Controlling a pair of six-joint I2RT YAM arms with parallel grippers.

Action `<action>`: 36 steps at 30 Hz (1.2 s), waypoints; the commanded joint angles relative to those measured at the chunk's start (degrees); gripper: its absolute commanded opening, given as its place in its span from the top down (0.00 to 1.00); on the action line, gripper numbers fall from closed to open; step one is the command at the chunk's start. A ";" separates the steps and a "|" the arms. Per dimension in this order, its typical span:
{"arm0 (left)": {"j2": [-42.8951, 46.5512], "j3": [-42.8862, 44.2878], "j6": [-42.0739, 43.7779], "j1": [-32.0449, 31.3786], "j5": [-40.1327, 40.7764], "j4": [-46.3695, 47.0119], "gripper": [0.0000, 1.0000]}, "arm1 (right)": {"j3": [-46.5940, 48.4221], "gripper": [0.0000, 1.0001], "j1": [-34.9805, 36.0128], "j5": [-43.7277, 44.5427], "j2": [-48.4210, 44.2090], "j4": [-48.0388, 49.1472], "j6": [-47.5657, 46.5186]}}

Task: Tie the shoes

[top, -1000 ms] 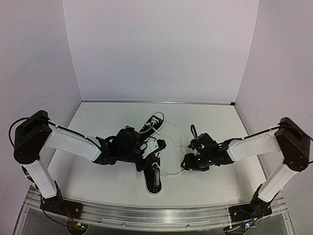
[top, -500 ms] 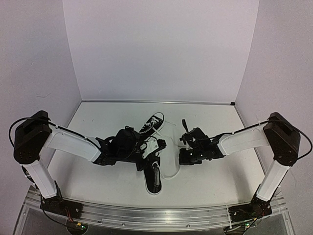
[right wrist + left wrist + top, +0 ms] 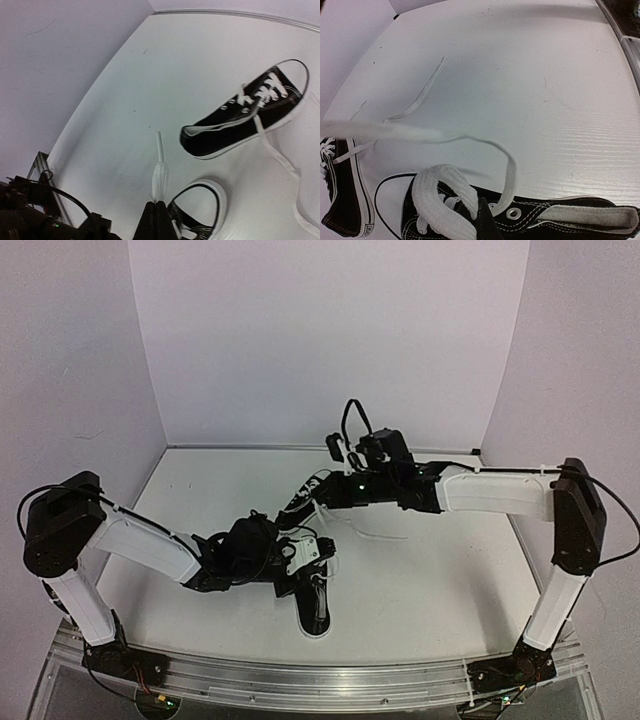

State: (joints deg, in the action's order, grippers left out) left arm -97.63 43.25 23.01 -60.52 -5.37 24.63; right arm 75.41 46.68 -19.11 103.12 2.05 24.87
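Observation:
The near shoe lies heel toward the table's front edge, and my left gripper is shut on a loop of its white lace just above the eyelets. In the left wrist view the shoe fills the bottom edge under my left gripper. My right gripper hovers over the far shoe, raised off the table. It is shut on the lace end, whose aglet pokes out past the right gripper. That lace runs taut back toward the near shoe. The far shoe sits upright on its sole.
Loose lace from the far shoe trails across the white table to the right. White walls close in on the back and both sides. An aluminium rail runs along the near edge.
The right gripper shut on the lace end beside the near shoe, then swung up and to the far left over the far shoe, pulling the lace. The left arm barely shifted.

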 commanded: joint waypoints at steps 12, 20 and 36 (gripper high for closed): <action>2.68 -1.18 2.76 -3.02 4.76 4.00 1.00 | 8.78 0.43 3.52 -17.09 7.34 2.54 0.34; 3.24 -2.15 2.39 -3.02 4.82 5.06 1.00 | -5.60 0.35 0.43 -17.11 -5.69 2.43 2.04; 1.35 -1.20 2.15 -3.03 4.81 6.01 1.00 | -22.44 0.40 1.30 -18.55 -10.33 10.50 10.40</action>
State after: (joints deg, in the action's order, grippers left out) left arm -96.77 41.23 25.63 -63.38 -0.77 27.39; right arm 53.61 47.25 -37.13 93.19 8.74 33.49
